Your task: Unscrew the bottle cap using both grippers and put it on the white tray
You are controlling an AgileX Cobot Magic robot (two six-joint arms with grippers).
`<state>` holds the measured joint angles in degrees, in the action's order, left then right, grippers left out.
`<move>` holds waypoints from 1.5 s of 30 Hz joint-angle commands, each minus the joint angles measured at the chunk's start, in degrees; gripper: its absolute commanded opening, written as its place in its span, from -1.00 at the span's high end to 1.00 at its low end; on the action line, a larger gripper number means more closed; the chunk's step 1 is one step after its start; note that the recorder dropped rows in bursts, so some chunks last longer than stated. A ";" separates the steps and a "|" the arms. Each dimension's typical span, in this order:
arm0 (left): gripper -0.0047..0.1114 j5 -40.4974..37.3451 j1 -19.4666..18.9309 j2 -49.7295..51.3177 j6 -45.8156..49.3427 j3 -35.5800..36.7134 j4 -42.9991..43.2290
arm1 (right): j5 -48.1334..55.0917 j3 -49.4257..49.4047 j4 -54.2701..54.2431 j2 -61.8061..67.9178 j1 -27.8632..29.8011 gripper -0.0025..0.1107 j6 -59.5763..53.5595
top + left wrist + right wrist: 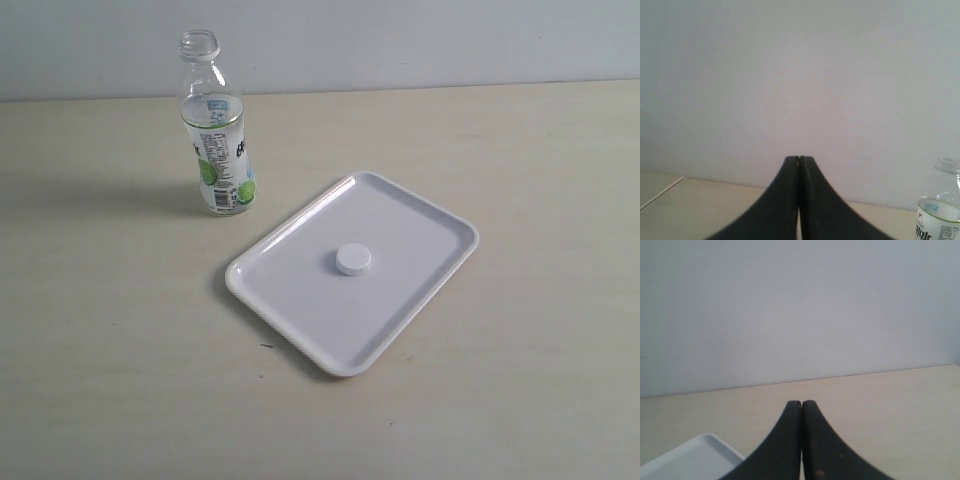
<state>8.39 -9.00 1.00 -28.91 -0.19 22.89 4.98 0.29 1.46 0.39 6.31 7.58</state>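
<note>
The white bottle cap [353,260] lies flat near the middle of the white tray [420,290]. The clear bottle [217,130] stands upright and uncapped on the table, left of and behind the tray. Neither arm shows in the exterior view. In the left wrist view my left gripper [799,159] is shut with nothing between its fingers, and the bottle [940,210] shows at the picture's edge. In the right wrist view my right gripper [801,403] is shut and empty too, with a corner of the tray [695,455] beside it.
The pale wooden table [520,160] runs to a plain grey wall [400,40] behind. Nothing else stands on it.
</note>
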 commanded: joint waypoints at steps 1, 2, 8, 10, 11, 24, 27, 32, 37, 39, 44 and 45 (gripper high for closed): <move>0.92 -1.41 0.38 -0.24 4.10 0.19 -7.48 | -0.78 -0.29 -0.01 -0.39 0.29 0.96 0.22; 0.92 -2.00 0.38 -0.24 6.04 0.19 -9.08 | -0.78 -0.29 -0.01 -0.39 0.29 0.96 0.22; 0.92 -8.39 0.38 -1.00 13.72 0.19 -15.24 | -0.78 -0.29 -0.01 -0.39 0.29 0.96 0.22; 0.92 -8.71 0.38 -1.00 13.12 0.19 -15.86 | -0.78 -0.29 -0.01 -0.39 0.29 0.96 0.22; 0.92 -8.71 0.38 -1.00 12.86 0.19 -16.62 | -0.78 -0.29 -0.01 -0.39 0.29 0.96 0.22; 0.92 -8.71 2.78 -1.00 5.95 0.19 -16.73 | -0.12 -0.29 -0.01 -0.39 0.29 0.96 0.22; 0.92 -8.71 2.78 -1.00 5.95 0.19 -16.73 | -0.12 -0.29 -0.01 -0.39 0.29 0.96 0.22; 0.92 -10.37 6.17 -1.00 5.95 0.19 -16.73 | -0.12 -0.29 -0.01 -0.39 0.29 0.96 0.22; 0.92 -9.98 12.88 -1.00 5.95 0.19 -16.51 | -0.12 -0.29 -0.01 -0.39 0.29 0.96 0.22; 0.92 -9.87 13.12 -1.00 5.95 0.19 -16.51 | -0.12 -0.29 -0.01 -0.39 0.29 0.96 0.22; 0.92 -9.86 12.99 -1.00 5.95 0.19 -16.51 | -0.12 -0.29 -0.01 -0.39 0.29 0.96 0.22; 0.92 -9.86 12.99 -1.00 5.95 0.19 -16.51 | -0.12 -0.29 -0.01 -0.39 0.29 0.96 0.22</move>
<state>-1.64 3.62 0.36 -22.50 -0.19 6.49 5.08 0.29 1.46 0.39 6.31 7.68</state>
